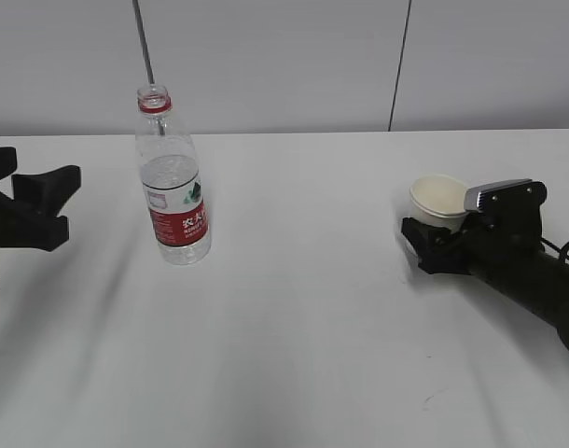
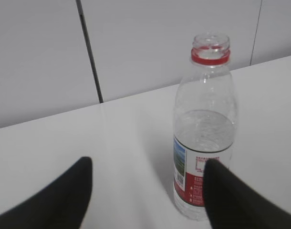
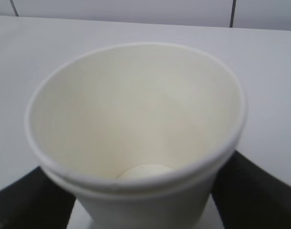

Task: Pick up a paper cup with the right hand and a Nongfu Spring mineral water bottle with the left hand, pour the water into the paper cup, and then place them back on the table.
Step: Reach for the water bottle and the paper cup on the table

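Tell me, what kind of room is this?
Probably a robot test lab: a bare white table, plain grey panelled wall, and two black robot arms, one tool near a water bottle, the other at a paper cup.

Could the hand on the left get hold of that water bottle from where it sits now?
Probably yes. The left hand is open, its fingers spread and pointing at the Nongfu Spring mineral water bottle, which stands upright with only bare table between them. It is not around the bottle yet.

Clear glossy plastic bottle [image 1: 173, 182], matt off-white paper cup [image 3: 136, 133], smooth white table [image 1: 303, 308].
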